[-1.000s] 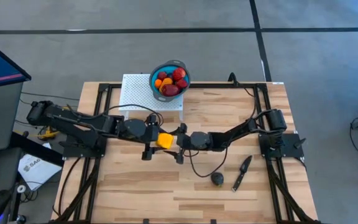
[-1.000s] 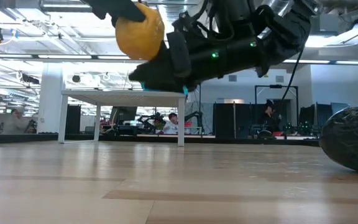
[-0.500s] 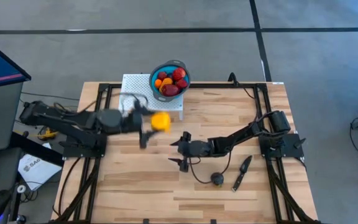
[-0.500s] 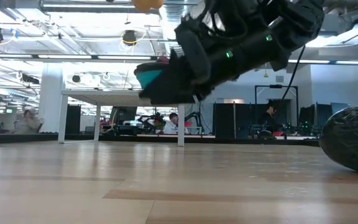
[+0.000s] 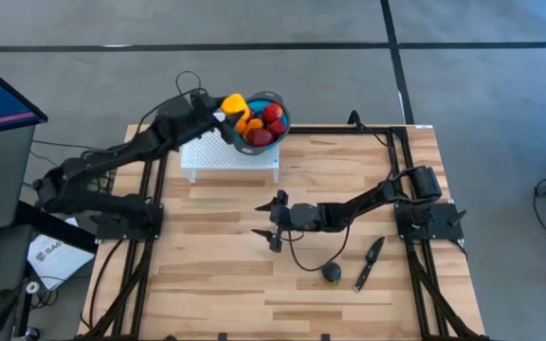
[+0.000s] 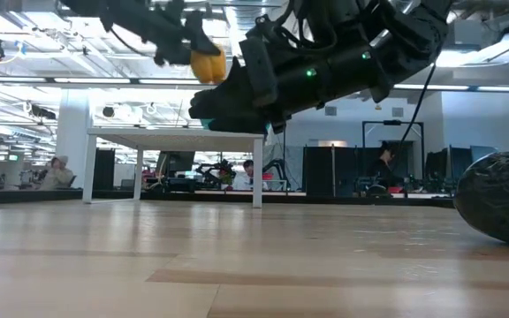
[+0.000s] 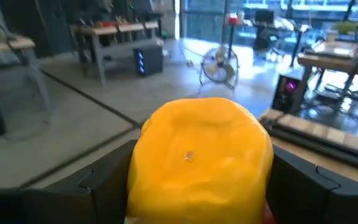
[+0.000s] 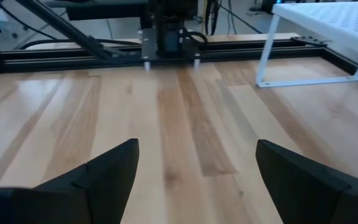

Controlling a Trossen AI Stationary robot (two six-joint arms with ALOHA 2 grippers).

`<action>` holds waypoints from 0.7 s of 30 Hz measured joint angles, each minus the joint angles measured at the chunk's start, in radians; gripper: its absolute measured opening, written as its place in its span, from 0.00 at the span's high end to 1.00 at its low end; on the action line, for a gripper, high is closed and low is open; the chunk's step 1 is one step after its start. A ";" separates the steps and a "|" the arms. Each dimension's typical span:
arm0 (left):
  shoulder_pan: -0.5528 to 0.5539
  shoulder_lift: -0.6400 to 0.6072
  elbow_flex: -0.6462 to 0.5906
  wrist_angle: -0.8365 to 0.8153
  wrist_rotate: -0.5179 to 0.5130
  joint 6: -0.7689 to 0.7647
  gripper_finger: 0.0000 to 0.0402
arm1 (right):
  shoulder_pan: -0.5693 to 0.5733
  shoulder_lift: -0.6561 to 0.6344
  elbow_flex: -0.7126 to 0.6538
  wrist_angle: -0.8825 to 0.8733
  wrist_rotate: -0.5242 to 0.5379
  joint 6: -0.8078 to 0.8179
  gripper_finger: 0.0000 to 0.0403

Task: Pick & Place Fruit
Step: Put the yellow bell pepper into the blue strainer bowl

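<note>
My left gripper [image 5: 227,106] is shut on the large yellow fruit [image 5: 234,103], which is high over the left rim of the blue bowl [image 5: 282,107]. The same fruit fills the left wrist view [image 7: 201,158] and shows in the low view [image 6: 207,64]. Red, orange and dark fruit pieces [image 5: 262,123] lie in the bowl. One dark rounded fruit [image 5: 331,273] rests on the table toward the near right, also seen in the low view [image 6: 500,196]. My right gripper [image 5: 271,220] hangs open over the table's middle, touching nothing [image 8: 197,177]. My left gripper pinches the yellow fruit between its two fingers [image 7: 104,180], one on each opposite side [image 7: 143,155]. The fingers reach it from the table's left. The fruit is lifted clear, in the air beside the bowl's rim.
The bowl stands at the far right corner of a white perforated rack [image 5: 230,150] by the table's far edge. A black-handled knife [image 5: 369,262] lies near the dark fruit. Bare wood lies under my right gripper. People and benches show in the room beyond.
My left gripper has carried the yellow fruit from beside my right gripper at the table's middle, up and toward the far edge, to the bowl's left rim. The fruit has stayed in its fingers. My right gripper has stayed near the table's middle.
</note>
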 joint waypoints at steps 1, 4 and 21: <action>0.017 0.021 0.000 0.000 0.025 -0.014 0.29 | -0.005 0.000 0.000 0.000 0.000 -0.001 0.21; 0.039 0.068 -0.001 0.000 0.041 -0.021 0.29 | -0.022 0.000 0.000 0.000 -0.002 -0.020 0.21; 0.048 0.108 -0.001 0.002 0.035 -0.022 0.08 | -0.099 0.000 0.000 0.000 -0.065 -0.079 0.21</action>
